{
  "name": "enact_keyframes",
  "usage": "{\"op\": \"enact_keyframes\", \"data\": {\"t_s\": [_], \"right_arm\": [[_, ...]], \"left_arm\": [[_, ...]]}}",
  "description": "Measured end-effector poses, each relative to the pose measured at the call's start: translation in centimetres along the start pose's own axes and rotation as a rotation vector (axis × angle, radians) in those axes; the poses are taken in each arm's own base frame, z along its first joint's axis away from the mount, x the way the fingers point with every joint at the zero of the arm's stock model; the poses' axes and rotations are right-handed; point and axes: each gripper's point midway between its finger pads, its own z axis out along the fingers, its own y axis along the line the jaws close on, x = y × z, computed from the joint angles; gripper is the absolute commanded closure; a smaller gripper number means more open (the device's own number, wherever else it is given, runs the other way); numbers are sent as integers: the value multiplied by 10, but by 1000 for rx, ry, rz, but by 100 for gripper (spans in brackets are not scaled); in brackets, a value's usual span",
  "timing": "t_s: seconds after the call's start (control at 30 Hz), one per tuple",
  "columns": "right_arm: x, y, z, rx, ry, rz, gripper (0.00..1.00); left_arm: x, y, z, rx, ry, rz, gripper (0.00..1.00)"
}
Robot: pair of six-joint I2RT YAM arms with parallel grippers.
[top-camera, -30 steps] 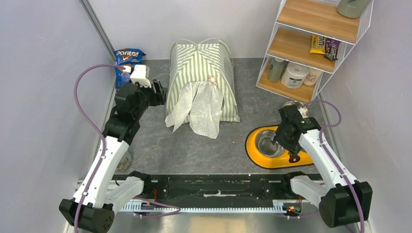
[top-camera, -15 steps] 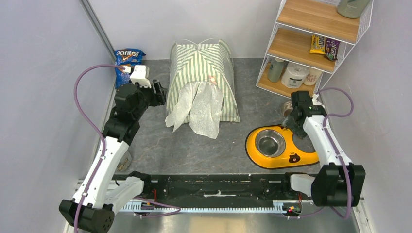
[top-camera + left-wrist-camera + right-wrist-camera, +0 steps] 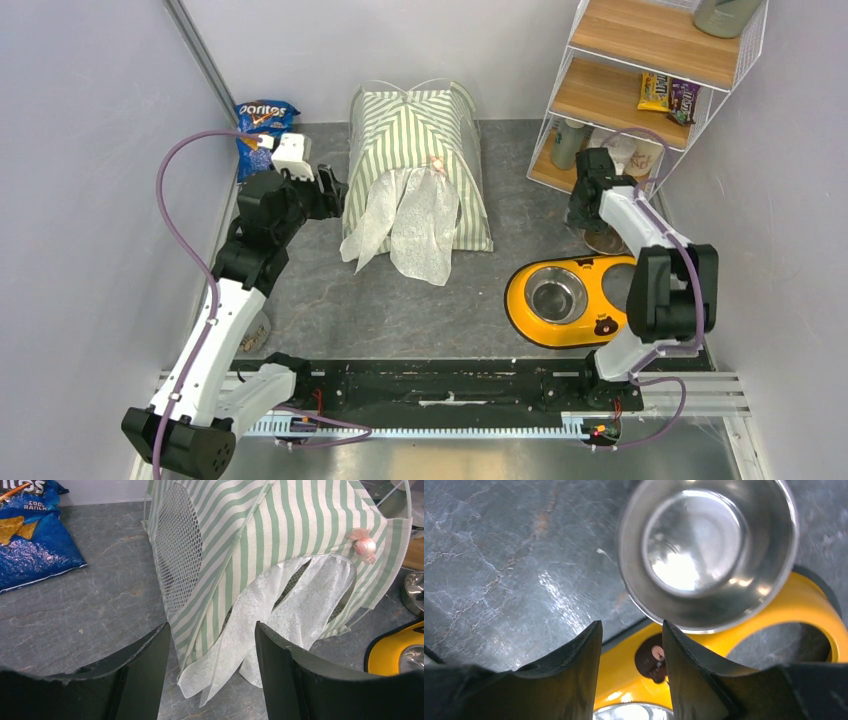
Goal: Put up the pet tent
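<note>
Pet tent [image 3: 415,150] sits at back centre of the table [image 3: 400,300], between the Doritos bag [image 3: 262,125] on its left and the wire shelf [image 3: 650,90] on its right. It stands arched on its poles, striped fabric spread over them. Mesh panel [image 3: 177,555] on the side, lace curtains [image 3: 300,605] hanging loose over the doorway, pink bow [image 3: 364,542] above. No shift in the pet tent across the last second.

Left gripper [image 3: 212,627]: just beside the tent's left side, toward the front. Fingers spread, nothing between them. Same place and same spread as a second ago. Not touching the fabric, as far as the wrist view shows.

Right gripper [image 3: 631,626]: the only mover. A second ago it hung over the yellow bowl holder [image 3: 560,318]. Since then the arm has swung back toward the shelf. It now looks down on a loose steel bowl [image 3: 709,545] on the table at the holder's far edge. Fingers have drawn in from a wider spread; a gap remains between them, empty, grasping nothing.

Reading: tent looks set up already, or nearly so, and neither arm is working on it. The right arm's swing goes straight back and toward the bowl. I judge the tent step finished, with the arm either retreating or turning to the bowl. One open point: curtains hang untied across the door, and whether that counts as done I cannot tell
</note>
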Motion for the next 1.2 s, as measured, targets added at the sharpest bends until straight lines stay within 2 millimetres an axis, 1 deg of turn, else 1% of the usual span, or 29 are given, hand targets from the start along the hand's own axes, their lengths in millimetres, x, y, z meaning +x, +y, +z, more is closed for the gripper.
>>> {"op": "enact_keyframes", "data": {"t_s": [0.1,0.17,0.23,0.33,0.43,0.53,0.63,0.73,0.77,1.03,1.13,1.2], "right_arm": [[-4,16,14,5,5,-111,44],[-4,22,24,19,12,-172,45],[-4,22,32,48,18,-222,45],[-7,14,41,106,19,-276,47],[-12,6,47,161,16,-330,53],[-11,2,53,187,28,-373,61],[-9,4,58,196,40,-408,75],[-6,7,59,200,50,-435,96],[-5,7,60,201,52,-439,100],[-13,6,52,270,21,-485,100],[-16,7,43,292,12,-508,100],[-19,9,33,295,0,-516,100]], "left_arm": [[1,-2,2,11,18,6,31],[1,-2,4,13,29,10,31],[0,-3,4,16,32,15,31],[-3,-3,4,18,32,24,31],[-3,-3,4,18,32,28,31],[-1,-3,7,17,41,30,31],[2,-2,10,16,52,32,31],[5,-2,12,15,61,34,31],[5,-2,13,15,62,35,31],[6,-1,14,15,66,41,31],[6,-2,14,17,66,41,31],[6,-3,14,23,66,41,31]]}}
